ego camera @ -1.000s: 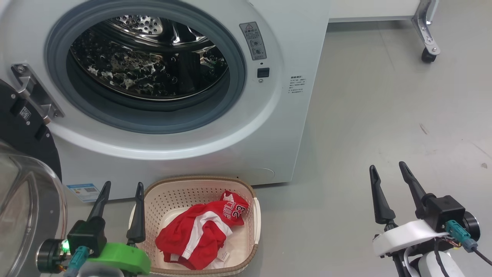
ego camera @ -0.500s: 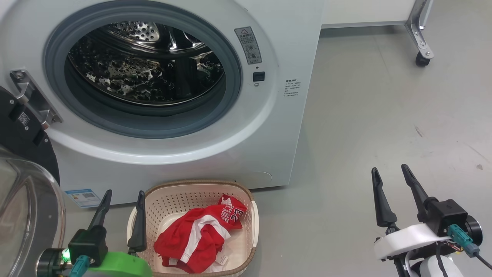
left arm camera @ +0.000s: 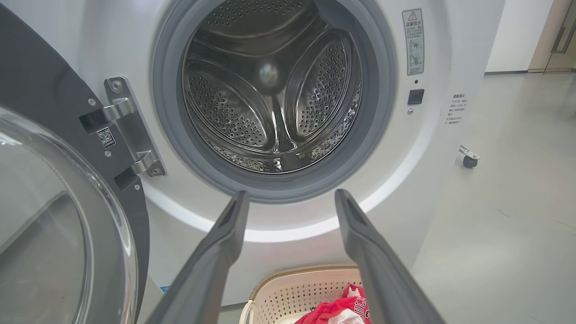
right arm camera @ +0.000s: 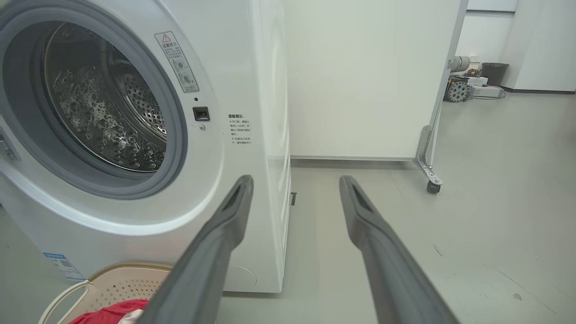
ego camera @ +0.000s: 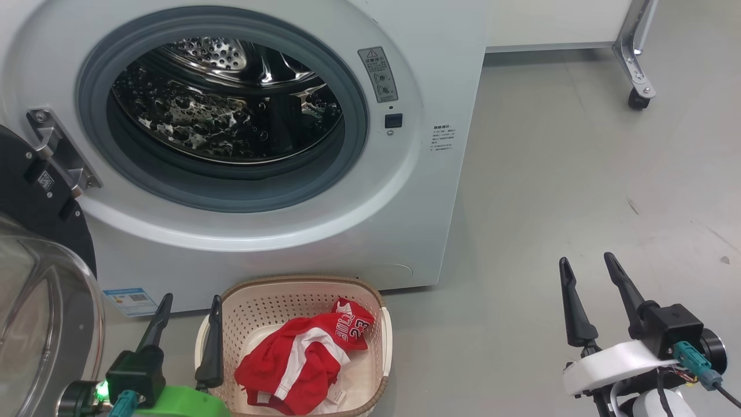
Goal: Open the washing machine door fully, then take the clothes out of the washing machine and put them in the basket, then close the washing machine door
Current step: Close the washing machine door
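Observation:
The white washing machine (ego camera: pixel 324 231) stands with its round opening uncovered, and I see no clothes in its steel drum (ego camera: pixel 220 116). The washing machine door (ego camera: pixel 35 197) is swung out to the left, its clear glass bowl (ego camera: pixel 40 324) bulging at the lower left. On the floor in front sits the cream basket (ego camera: pixel 301 281) with the red clothes (ego camera: pixel 295 359) inside. My left gripper (ego camera: pixel 193 297) hangs open just left of the basket, facing the drum (left arm camera: pixel 270 90). My right gripper (ego camera: pixel 586 259) stays open and empty over bare floor to the right.
A white panel on a metal leg with a castor (ego camera: pixel 637 101) stands behind the machine to the right. Grey floor (ego camera: pixel 550 202) stretches right of the washer. Far across the room lie small items and a dark bin (right arm camera: pixel 492 72).
The whole head picture has shifted a little down, so the camera moved. Both grippers stay open and the clothes lie unchanged in the basket.

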Available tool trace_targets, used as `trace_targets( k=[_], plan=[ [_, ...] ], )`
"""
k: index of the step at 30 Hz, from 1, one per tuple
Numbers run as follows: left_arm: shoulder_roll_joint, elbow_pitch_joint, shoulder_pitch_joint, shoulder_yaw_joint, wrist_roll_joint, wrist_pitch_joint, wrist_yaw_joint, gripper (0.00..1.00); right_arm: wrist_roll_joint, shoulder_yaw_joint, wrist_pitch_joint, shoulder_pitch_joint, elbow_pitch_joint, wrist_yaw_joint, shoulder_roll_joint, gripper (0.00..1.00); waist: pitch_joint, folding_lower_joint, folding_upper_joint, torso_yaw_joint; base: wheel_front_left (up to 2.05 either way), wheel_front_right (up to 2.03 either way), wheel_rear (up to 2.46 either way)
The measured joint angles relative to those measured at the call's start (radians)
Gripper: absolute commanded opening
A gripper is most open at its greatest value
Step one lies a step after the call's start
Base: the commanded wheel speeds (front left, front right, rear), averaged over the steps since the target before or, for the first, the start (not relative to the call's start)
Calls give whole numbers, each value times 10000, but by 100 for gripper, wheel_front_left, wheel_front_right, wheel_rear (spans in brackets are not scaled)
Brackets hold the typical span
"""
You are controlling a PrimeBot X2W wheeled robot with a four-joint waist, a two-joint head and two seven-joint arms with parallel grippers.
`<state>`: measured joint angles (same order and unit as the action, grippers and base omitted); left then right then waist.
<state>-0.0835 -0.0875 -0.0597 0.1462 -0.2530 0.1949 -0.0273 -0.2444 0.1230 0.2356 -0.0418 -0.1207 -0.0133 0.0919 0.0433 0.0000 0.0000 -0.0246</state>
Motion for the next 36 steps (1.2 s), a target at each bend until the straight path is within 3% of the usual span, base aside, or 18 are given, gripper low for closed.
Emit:
trace_targets(
  k=[18, 36],
  plan=[
    [-63, 543, -78, 48, 238, -105, -176, 100, -10, 15, -75, -83, 180, 71, 10, 100, -44, 0, 0, 47, -21, 21, 0],
    [-77, 878, -227, 197, 267, -297, -180, 100, -10, 15, -148, -97, 337, 84, 29, 100, 36, 0, 0, 68, -93, 93, 0]
  ],
)
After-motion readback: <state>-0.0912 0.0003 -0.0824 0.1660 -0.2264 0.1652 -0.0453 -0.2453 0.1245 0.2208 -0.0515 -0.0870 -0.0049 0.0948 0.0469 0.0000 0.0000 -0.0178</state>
